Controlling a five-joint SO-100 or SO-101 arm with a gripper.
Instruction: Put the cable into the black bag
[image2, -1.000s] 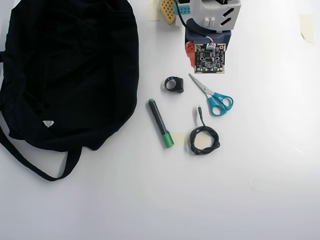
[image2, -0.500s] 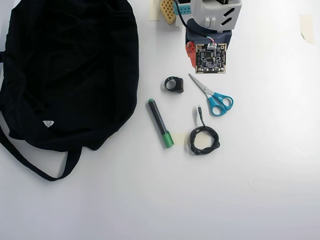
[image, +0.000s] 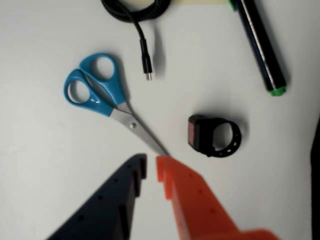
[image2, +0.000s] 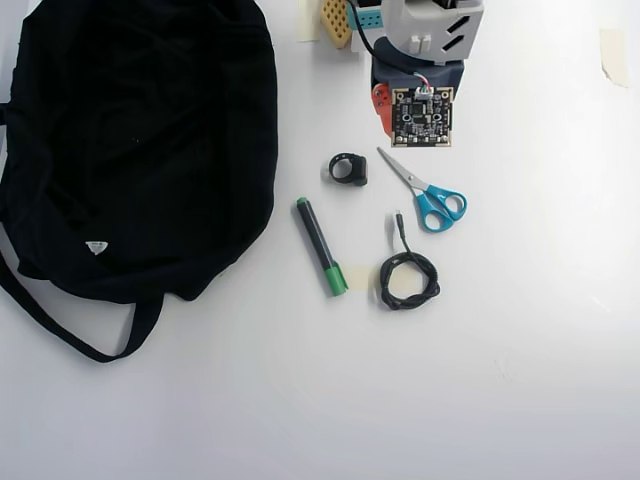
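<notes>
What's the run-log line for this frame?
gripper: shut, empty, above scissors tip | cable: coiled on table | black bag: left in overhead view

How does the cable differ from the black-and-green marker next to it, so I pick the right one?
In the overhead view the cable is a thin cord wound into a small loop with one straight end pointing up the picture to a small plug; the marker is one stiff, straight stick lying on a slant. The cable is black all over; the marker is black with a green end. Both lie loose on the white table, outside the black bag.
</notes>
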